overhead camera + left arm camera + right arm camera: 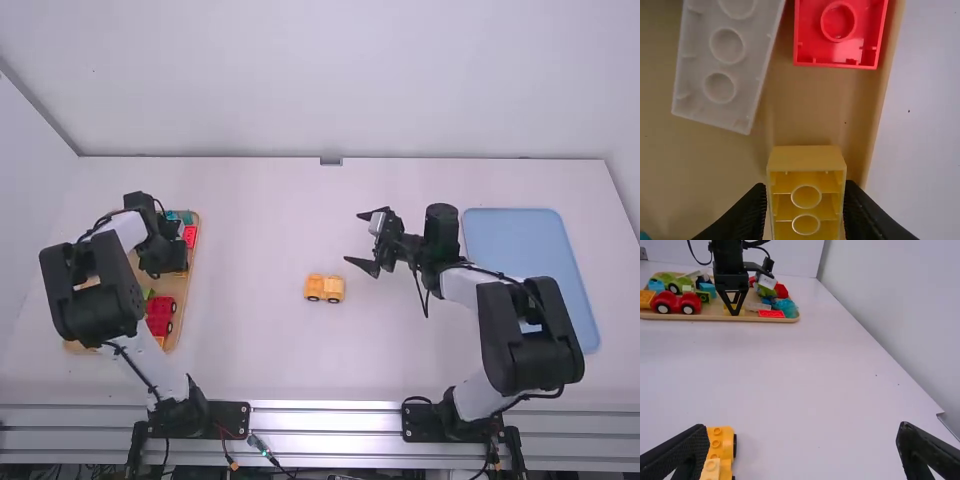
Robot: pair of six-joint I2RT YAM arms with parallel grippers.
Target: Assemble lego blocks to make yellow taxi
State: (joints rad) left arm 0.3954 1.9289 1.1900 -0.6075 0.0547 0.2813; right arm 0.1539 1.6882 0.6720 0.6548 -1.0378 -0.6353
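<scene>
Right now the left gripper (160, 252) is down at the tan wooden tray (182, 288), its two fingers closing on a hollow yellow plastic block (806, 159), one on each side. Near that block lie an oblong red plastic block (810, 51) and a long translucent whitish block (699, 62), both with hollow undersides showing. A red toy car (675, 303) sits in the tray too.

And out on the white table (260, 350), the yellow-orange block vehicle with black wheels (324, 288) rests near the middle, between the tray and the light-blue rectangular tray (520, 250). Over to its right, the right gripper (362, 240) hovers with fingers spread wide, nothing between them.
</scene>
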